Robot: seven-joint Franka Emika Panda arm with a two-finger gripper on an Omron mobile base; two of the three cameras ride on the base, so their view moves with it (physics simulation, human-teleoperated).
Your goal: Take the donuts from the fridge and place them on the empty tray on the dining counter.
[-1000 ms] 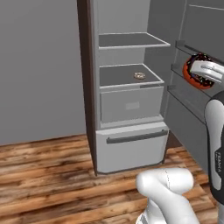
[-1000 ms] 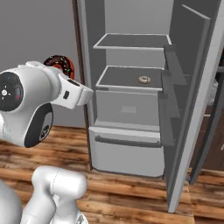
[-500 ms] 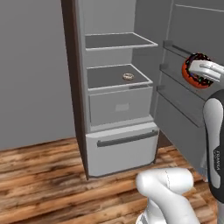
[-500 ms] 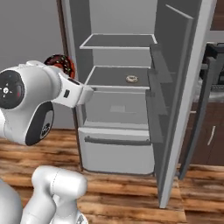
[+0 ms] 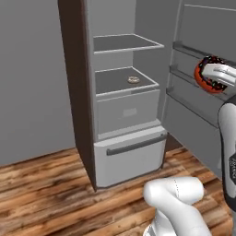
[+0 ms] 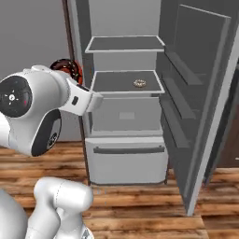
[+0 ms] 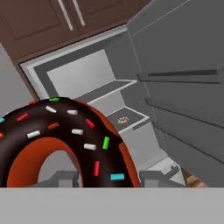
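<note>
Between your claw (image 7: 105, 178) fingers sits the reddish-orange chocolate-iced ring donut (image 7: 61, 140), gripped; carry level, pale donut (image 5: 133, 79) waits near the middle of the hand view.

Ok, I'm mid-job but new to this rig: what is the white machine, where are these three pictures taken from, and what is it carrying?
The white machine is a robot arm on a driving base. Two cameras ride behind it, left and right; the third sits on its hand. All face the open fridge. The gripper is shut on the chocolate-iced donut, which looms large in the hand view and peeks out past the arm in both base views. The pale donut lies on the second shelf. Below is a drawer with a dark bar handle.
</note>
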